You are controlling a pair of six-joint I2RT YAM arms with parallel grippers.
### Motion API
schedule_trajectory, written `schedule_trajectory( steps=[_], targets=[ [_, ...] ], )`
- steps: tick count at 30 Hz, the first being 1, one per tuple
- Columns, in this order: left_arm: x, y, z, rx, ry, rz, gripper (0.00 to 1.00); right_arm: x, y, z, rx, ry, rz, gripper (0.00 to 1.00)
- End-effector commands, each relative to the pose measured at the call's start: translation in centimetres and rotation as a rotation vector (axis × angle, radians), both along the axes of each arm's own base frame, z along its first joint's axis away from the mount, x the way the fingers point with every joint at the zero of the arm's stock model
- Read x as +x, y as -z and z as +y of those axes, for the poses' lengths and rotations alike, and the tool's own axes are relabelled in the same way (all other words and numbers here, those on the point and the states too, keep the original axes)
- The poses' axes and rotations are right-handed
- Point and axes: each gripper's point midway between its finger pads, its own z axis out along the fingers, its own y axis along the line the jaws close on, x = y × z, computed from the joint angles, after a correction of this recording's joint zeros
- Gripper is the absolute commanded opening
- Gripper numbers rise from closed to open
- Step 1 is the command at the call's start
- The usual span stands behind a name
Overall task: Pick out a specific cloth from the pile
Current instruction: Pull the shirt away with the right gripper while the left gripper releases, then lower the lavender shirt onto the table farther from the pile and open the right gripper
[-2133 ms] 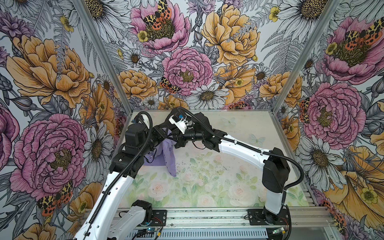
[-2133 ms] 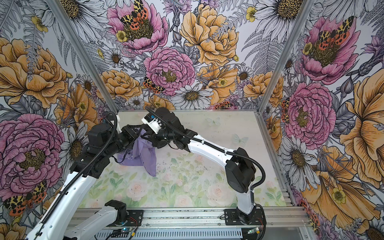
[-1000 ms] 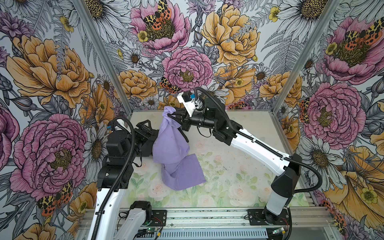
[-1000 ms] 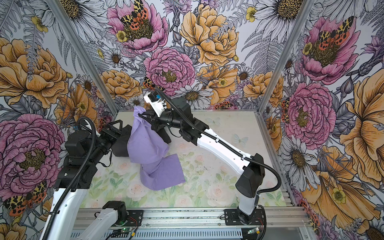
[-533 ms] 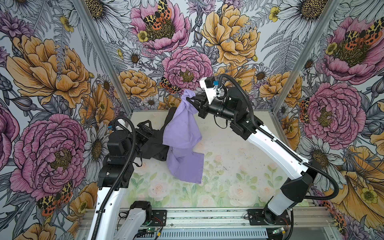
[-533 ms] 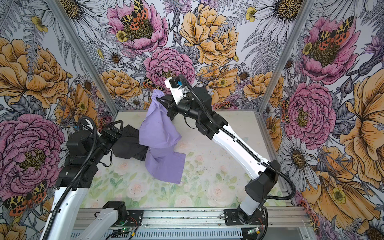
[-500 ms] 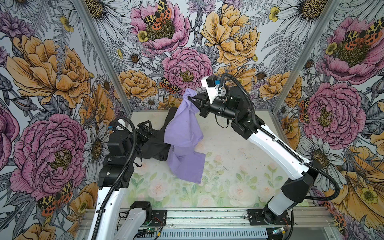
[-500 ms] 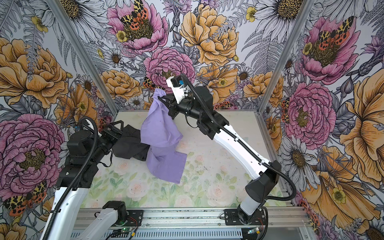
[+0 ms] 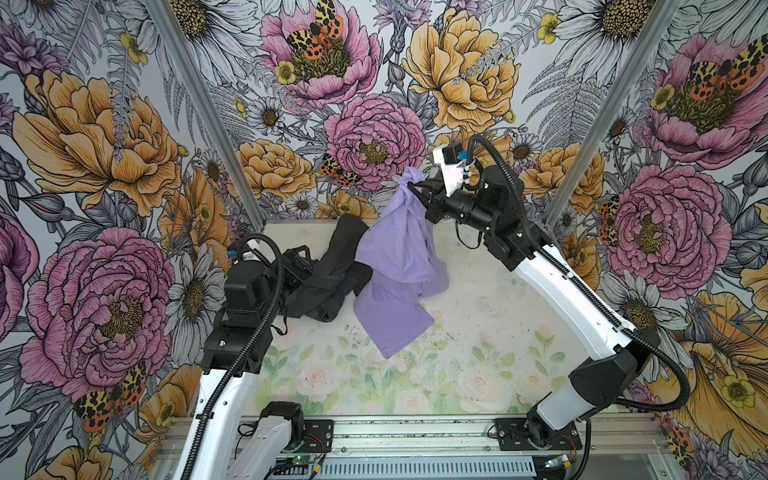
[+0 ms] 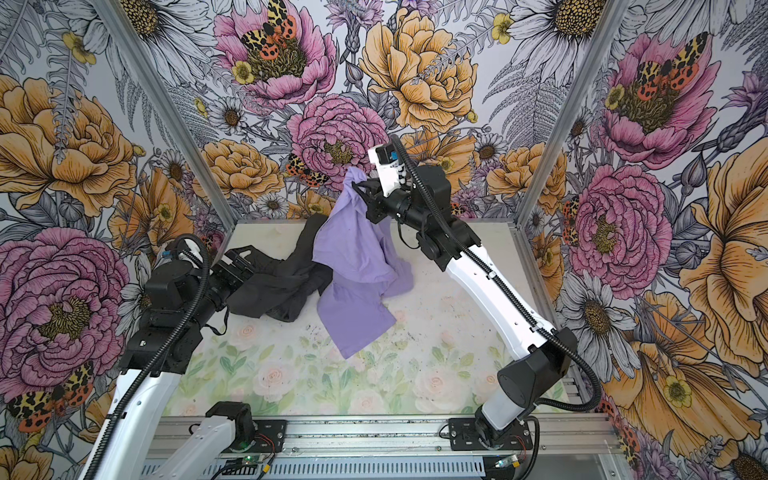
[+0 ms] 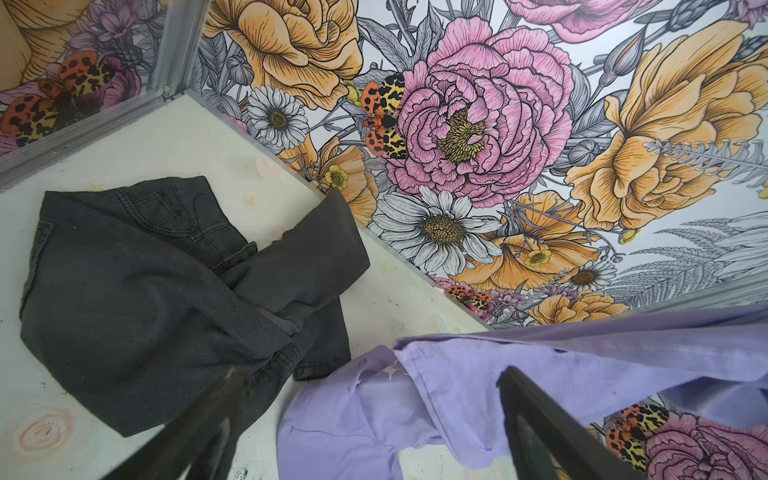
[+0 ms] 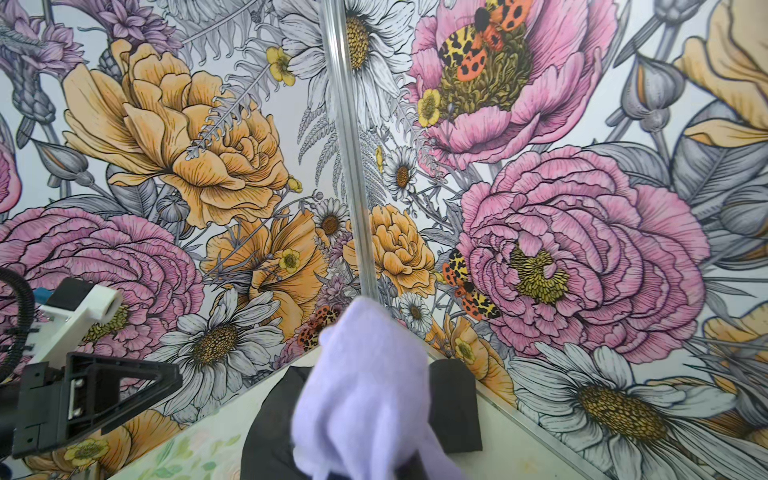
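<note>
Clamped the right gripper [image 9: 414,190] on the lavender T-shirt [image 9: 395,257], upper centre of frame. Hung beneath it, beside the charcoal pile [image 9: 332,266].

Cloth [image 9: 395,257] lies right of the pile [image 9: 328,282], seemingly touching.

The cloth [image 9: 399,253] is thin, matt, soft fabric; the pile [image 9: 328,282] is coarser, stitched dark cloth.
</note>
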Motion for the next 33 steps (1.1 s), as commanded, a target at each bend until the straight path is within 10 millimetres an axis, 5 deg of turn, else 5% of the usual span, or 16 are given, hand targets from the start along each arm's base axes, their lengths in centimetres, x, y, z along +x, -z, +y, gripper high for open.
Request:
schedule_trajectory(
  steps=[1,23,33],
  targets=[
    [0.3,-0.2,0.0,0.040,-0.009,-0.007,0.98,-0.9,-4.1,-3.5,0.047,0.066,-0.091,0.00],
    [1.0,-0.7,-1.8,0.092,-0.011,-0.021,0.99,3.5,-8.2,-21.3,0.059,0.440,-0.164,0.00],
    [1.0,-0.8,-1.7,0.100,-0.026,-0.024,0.99,3.9,-8.8,-25.3,0.065,0.526,-0.172,0.00]
  ],
)
